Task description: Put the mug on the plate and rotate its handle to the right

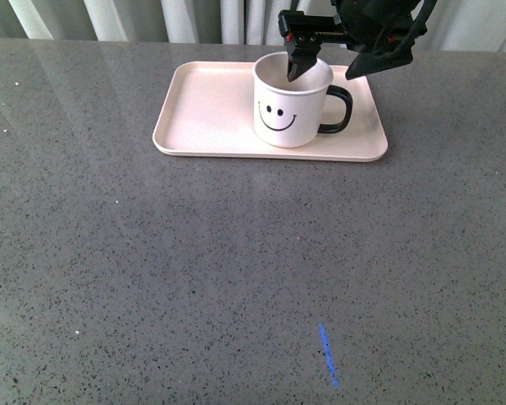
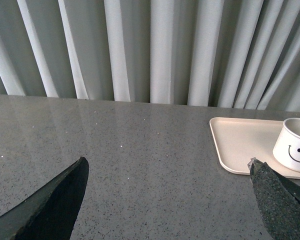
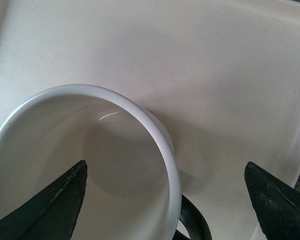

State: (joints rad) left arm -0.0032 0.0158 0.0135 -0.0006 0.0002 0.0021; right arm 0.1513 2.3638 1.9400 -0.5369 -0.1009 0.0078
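The cream-white mug (image 1: 288, 105) with a black smiley face stands upright on the pale pink plate (image 1: 202, 110). Its black handle (image 1: 338, 110) points right. My right gripper (image 1: 327, 67) is open just above the mug's rim, one finger inside the mug and the other outside above the handle, gripping nothing. The right wrist view shows the mug's rim (image 3: 162, 142), the handle (image 3: 191, 220) and the plate (image 3: 215, 75) between the spread fingers of the gripper (image 3: 165, 200). My left gripper (image 2: 167, 200) is open and empty over bare table, left of the plate (image 2: 240, 145) and mug (image 2: 296, 150).
The grey speckled table (image 1: 194, 270) extends wide in front of the plate. A short blue mark (image 1: 327, 356) lies near the front edge. Pale curtains (image 2: 155, 50) hang behind the table's far edge.
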